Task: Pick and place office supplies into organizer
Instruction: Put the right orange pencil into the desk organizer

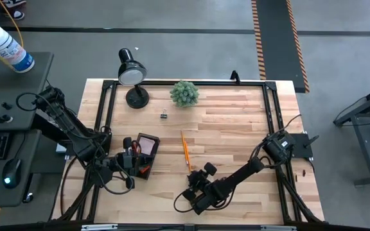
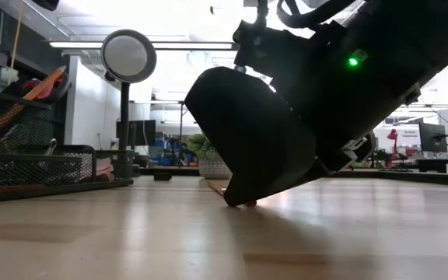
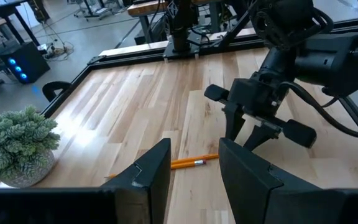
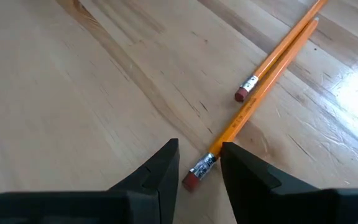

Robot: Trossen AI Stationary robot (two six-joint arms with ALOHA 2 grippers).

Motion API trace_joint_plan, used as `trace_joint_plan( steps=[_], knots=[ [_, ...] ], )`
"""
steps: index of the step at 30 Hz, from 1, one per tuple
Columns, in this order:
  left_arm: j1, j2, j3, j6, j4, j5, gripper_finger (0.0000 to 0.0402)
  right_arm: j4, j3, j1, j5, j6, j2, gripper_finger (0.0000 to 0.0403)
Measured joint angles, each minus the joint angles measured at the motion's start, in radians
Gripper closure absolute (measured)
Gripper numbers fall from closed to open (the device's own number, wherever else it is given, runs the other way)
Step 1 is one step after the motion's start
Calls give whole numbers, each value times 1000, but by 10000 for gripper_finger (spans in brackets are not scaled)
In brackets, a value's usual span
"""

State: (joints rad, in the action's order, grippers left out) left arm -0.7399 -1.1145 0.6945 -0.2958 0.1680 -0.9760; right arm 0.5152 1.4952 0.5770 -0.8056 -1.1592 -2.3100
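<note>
Two yellow-orange pencils [image 1: 185,151] lie side by side on the wooden table, near its middle. My right gripper [image 4: 199,150] is open and tilted down over them, at the table's near side. One finger stands on each side of the eraser end [image 4: 193,176] of the nearer pencil [image 4: 253,106], without touching it. The second pencil [image 4: 278,46] lies just beyond. In the low view the right gripper [image 2: 243,198] reaches down to the tabletop. The black organizer [image 1: 145,153] stands at the left with several supplies in it. My left gripper [image 3: 194,152] hovers beside it, open with nothing between its fingers.
A black desk lamp [image 1: 132,74] and a green plant [image 1: 184,94] stand along the far edge. A small binder clip [image 1: 164,115] lies in front of them. Bare wood stretches to the right of the pencils. In the low view the organizer [image 2: 29,167] shows at the left.
</note>
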Motion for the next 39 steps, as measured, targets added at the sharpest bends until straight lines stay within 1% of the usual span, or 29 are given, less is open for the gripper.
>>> trace_joint_plan(
  steps=[3,7,8,12,14,18,22,27,29,33,39],
  knots=[
    [0,0,0,0,0,0,277,-2,0,-1,20,0,-1,314],
    [0,0,0,0,0,0,277,-7,0,-2,53,6,-1,381],
    [0,0,0,0,0,0,277,-7,0,-2,57,10,-2,389],
    [0,0,0,-1,-1,0,277,-4,0,-2,64,7,-2,382],
    [0,0,0,-5,-1,0,277,-4,-1,-1,63,7,-1,392],
    [0,0,0,-8,-1,0,277,-6,1,7,41,7,-3,394],
    [0,0,0,-8,-1,0,277,24,39,9,4,41,-5,397],
    [0,0,0,-19,1,0,277,192,138,7,-14,81,-14,399],
    [0,0,0,-23,7,0,277,285,178,8,-36,91,-16,401],
    [0,0,0,-26,11,0,277,403,251,15,-88,95,-13,400],
    [0,0,0,-27,12,0,277,487,323,34,-139,114,-13,399]
  ],
)
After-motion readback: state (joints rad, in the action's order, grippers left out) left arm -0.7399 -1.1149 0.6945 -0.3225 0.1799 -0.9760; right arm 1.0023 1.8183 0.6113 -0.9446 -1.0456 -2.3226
